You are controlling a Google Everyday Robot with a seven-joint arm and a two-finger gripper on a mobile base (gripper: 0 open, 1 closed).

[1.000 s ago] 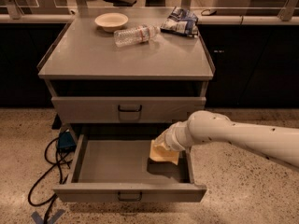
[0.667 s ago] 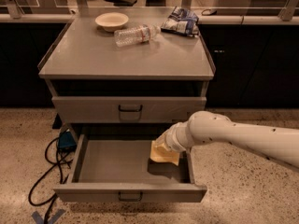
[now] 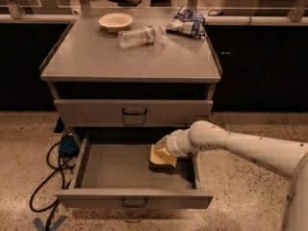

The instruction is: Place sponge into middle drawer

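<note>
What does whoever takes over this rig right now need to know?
Gripper: down inside the open middle drawer, on its right side, at the sponge.
Sponge: inside the drawer, near the right wall. I cannot tell whether it already rests on the drawer floor.
Done: drawer is open and the sponge has been brought in.
Left: confirm the sponge is released, then lift the gripper clear.

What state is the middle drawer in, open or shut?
Open: the middle drawer is pulled out, floor showing, with the sponge inside toward one side wall and the gripper at it.

End effector (image 3: 164, 149) above sponge (image 3: 162, 159), at right inside middle drawer (image 3: 115, 166).
</note>
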